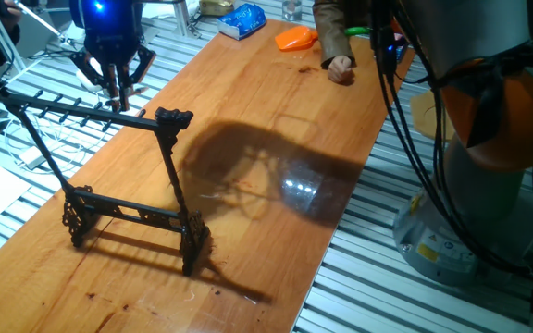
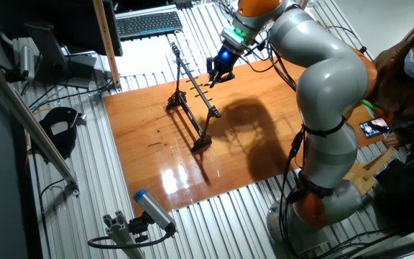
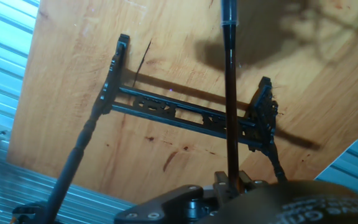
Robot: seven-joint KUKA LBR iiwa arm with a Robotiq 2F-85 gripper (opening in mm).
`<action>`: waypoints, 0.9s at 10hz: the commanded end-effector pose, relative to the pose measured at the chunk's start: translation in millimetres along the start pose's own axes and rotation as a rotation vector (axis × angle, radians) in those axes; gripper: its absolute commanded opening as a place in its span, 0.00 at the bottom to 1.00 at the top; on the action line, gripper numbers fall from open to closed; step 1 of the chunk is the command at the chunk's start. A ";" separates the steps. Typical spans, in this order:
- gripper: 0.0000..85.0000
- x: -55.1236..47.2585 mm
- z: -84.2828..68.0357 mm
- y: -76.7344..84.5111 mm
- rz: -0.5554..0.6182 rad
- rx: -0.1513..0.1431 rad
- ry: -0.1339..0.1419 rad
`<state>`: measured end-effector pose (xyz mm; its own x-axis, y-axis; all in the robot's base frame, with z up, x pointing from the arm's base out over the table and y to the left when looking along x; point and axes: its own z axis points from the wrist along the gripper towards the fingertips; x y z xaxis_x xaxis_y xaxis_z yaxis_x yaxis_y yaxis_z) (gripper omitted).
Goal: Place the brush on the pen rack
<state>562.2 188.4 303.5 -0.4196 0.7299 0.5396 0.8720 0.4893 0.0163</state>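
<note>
The pen rack (image 1: 109,115) is a black frame with a pegged top bar, slim uprights and scrolled feet, standing on the wooden table at the left. My gripper (image 1: 116,92) hangs just behind that top bar, beside the pegs. It is shut on the brush (image 3: 230,112), which shows in the hand view as a thin dark rod running from between the fingers (image 3: 219,182) straight up the frame, across the rack's lower rails (image 3: 179,115). In the other fixed view the gripper (image 2: 218,73) sits beside the rack (image 2: 192,108); the brush is too thin to make out there.
An orange scoop (image 1: 294,39) and a blue packet (image 1: 241,20) lie at the table's far end, where a person's hand (image 1: 340,67) rests on the wood. A keyboard (image 2: 148,23) sits beyond the table. The table edge (image 1: 340,231) drops to ribbed metal.
</note>
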 end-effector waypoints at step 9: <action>0.00 -4.7 -6.0 3.6 0.029 -0.025 0.027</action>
<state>568.4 184.2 305.9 -0.3867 0.7315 0.5616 0.8906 0.4544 0.0214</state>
